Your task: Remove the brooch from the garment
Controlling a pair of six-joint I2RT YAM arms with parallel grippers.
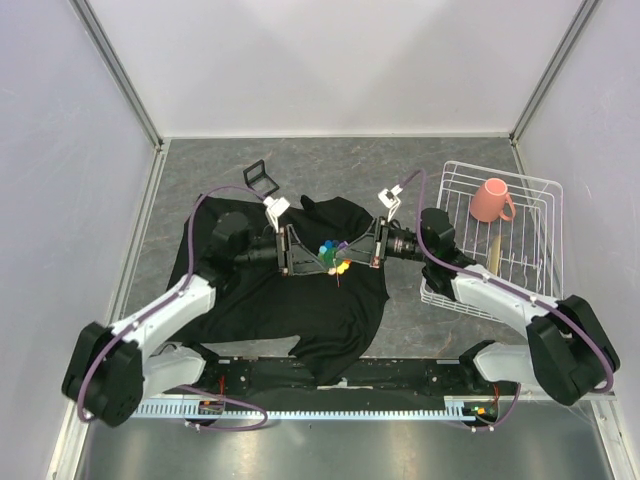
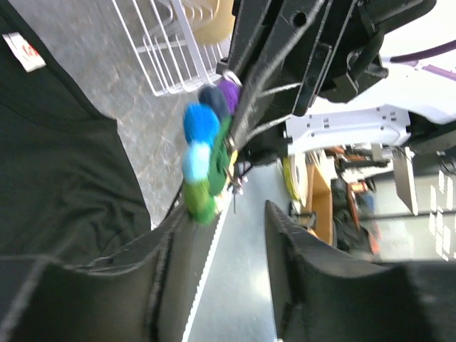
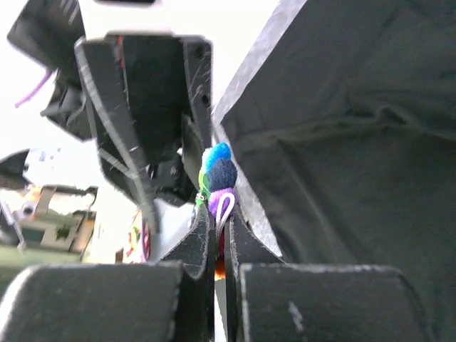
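1. My right claw point(image 3: 216, 224) was clamped tight on the brooch point(image 3: 219, 171).
2. My left claw point(image 2: 226, 214) stood parted, with the brooch just beside 1 finger.
3. The brooch sat between both claws, over the black garment point(image 1: 300, 310) on the bench point(image 1: 200, 170).

The brooch point(image 1: 333, 255) is a small cluster of round puffs in blue, green, yellow and purple. It is pinched edge-on between the closed fingers of the right gripper point(image 3: 217, 224), at about 1 o'clock from the garment's middle. The garment point(image 1: 290, 310), a black T-shirt, lies rumpled and spread out, its bulk reaching toward 9 o'clock.
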